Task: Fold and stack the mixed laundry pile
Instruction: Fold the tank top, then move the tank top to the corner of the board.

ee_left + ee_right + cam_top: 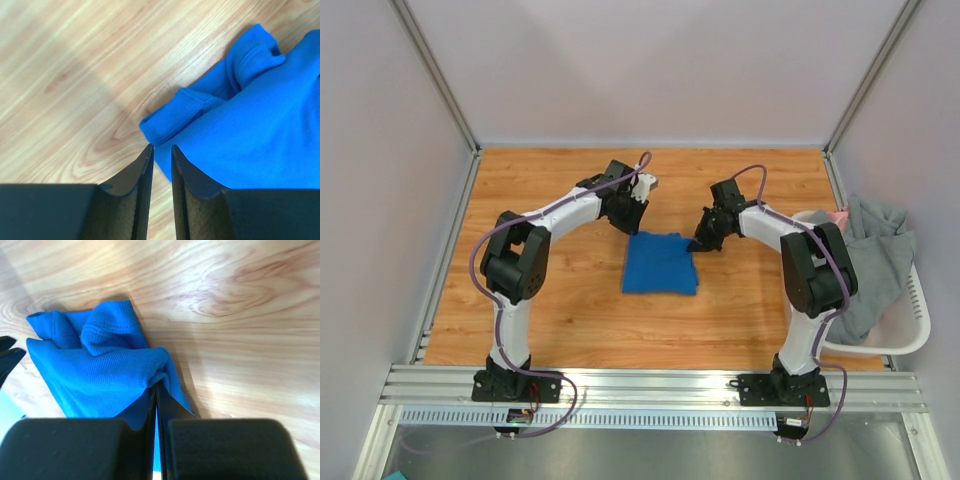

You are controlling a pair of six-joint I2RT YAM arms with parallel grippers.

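Note:
The bright blue garment (660, 263) lies folded into a rough square on the wooden table (560, 310), between my two grippers. My left gripper (632, 220) hovers at its far left corner. In the left wrist view the left gripper (161, 147) has its jaws a narrow gap apart with nothing between them, its tips just short of the blue cloth (250, 135). My right gripper (705, 241) is at the far right corner. In the right wrist view the right gripper (156, 386) is shut on a pinched fold of the blue cloth (100, 365). No orange garment shows.
A white slotted basket (910, 335) stands at the right table edge. The long grey garment (875, 260) drapes over it, and a bit of pink cloth (836, 215) shows at its far rim. Metal frame posts and grey walls enclose the table.

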